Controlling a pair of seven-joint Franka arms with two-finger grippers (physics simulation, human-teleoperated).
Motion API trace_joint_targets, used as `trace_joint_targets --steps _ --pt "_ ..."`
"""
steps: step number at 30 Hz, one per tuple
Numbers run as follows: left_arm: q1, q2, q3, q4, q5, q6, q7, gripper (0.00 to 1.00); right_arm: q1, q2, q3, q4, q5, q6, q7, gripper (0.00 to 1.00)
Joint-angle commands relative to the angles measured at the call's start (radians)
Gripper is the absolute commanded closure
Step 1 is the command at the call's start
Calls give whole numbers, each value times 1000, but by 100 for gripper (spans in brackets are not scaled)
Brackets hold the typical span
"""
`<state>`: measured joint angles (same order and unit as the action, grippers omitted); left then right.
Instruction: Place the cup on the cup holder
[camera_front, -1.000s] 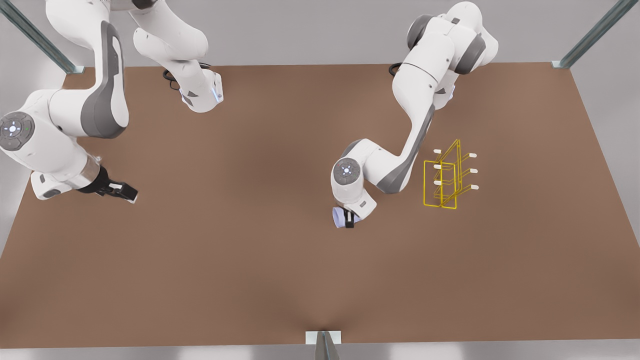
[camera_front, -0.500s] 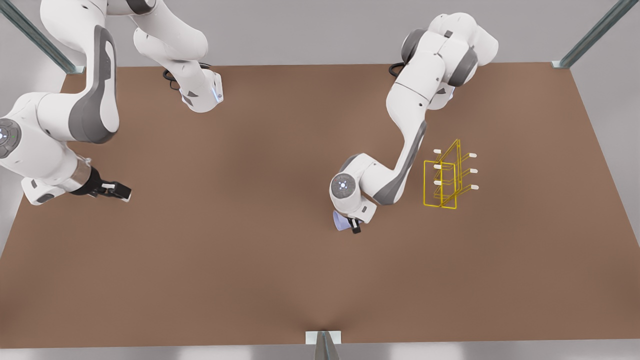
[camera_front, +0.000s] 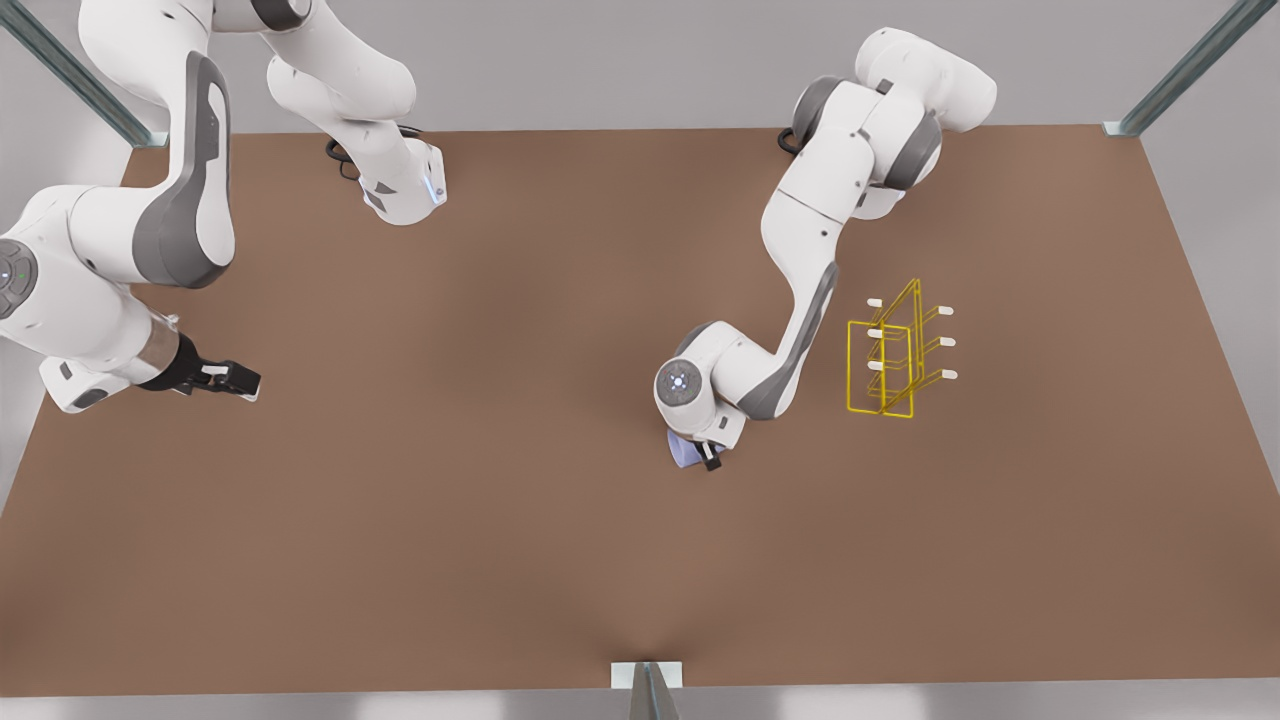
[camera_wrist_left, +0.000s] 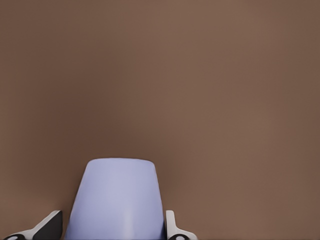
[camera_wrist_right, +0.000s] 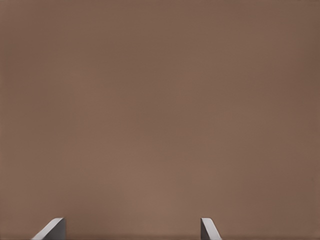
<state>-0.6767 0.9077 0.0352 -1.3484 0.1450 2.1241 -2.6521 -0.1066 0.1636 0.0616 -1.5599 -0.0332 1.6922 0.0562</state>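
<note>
Cup: the cup (camera_wrist_left: 116, 200) sat clamped between the left gripper (camera_front: 700, 455) fingers, long axis pointing away from the wrist, narrow end outward, over the brown table (camera_front: 500, 520).
Position: mid-table, left of the cup holder (camera_front: 885, 365) in the front view, well apart from it.
Holder: upright, yellow wire, white-capped prongs.
Right gripper (camera_front: 232, 380): waited at the front view's left, fingers spread wide over bare table.
Writing: none readable.

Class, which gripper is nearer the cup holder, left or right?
Left. The left gripper, fingers shut on the cup, is left of the cup holder, well apart from it; the right gripper waits far across the table.
</note>
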Motion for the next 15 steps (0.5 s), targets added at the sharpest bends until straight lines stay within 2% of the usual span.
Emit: trace_joint_targets --steps 1,2,3,6,9,14,15 --pt "0 0 0 2 2 16 -78 1 8 -2 1 1 -4 -2 -32 0" --pt "0 0 0 3 2 16 -77 26 2 -1 1 1 -2 -2 -38 0" --pt "0 -3 0 3 7 13 -74 32 2 -1 1 1 -2 -2 -38 0" --pt "0 -13 0 8 18 8 -43 31 -1 -1 1 0 1 -2 -38 0" --pt "0 -84 0 8 16 -29 29 31 -1 -1 1 -2 1 -2 -38 0" --pt "0 -135 2 49 24 -182 92 28 -1 -1 1 0 1 -3 -41 0" --pt "-4 -135 0 72 99 -262 92 28 -1 -1 1 0 1 -3 -41 0"
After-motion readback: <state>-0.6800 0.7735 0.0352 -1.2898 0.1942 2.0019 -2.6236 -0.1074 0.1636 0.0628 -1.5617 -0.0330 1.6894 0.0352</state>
